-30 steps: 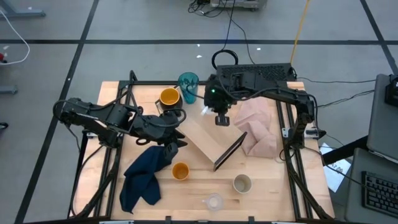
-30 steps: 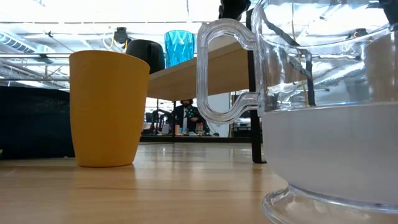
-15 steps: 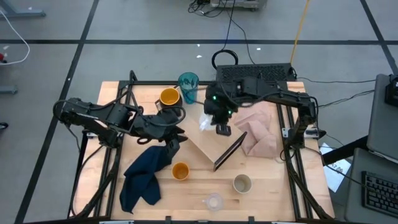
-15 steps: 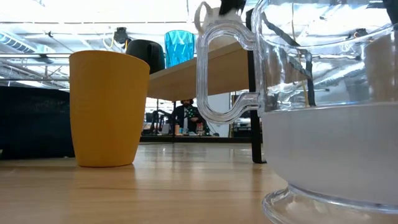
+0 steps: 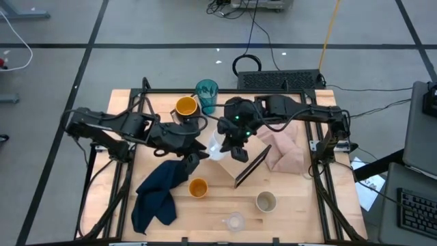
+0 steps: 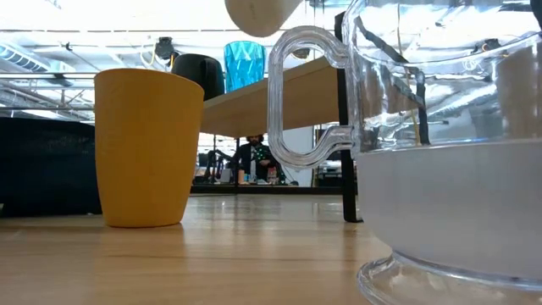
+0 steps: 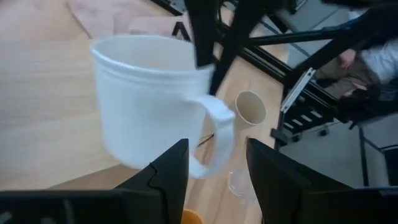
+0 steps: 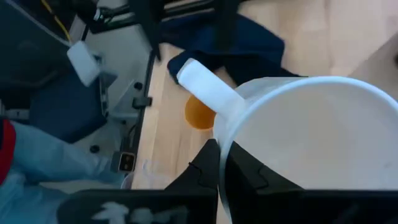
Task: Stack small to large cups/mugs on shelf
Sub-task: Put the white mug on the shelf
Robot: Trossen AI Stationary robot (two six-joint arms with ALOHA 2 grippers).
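The white mug (image 5: 216, 147) hung above the shelf (image 5: 231, 156), its rim pinched by my right gripper (image 5: 235, 146). My left gripper (image 5: 193, 145), fingers apart, faced the mug's handle from just left of it.

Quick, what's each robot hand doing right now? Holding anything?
Left gripper: open, holding nothing, right beside the white mug.
Right gripper: fingers closed on the white mug's rim, holding it up over the shelf.
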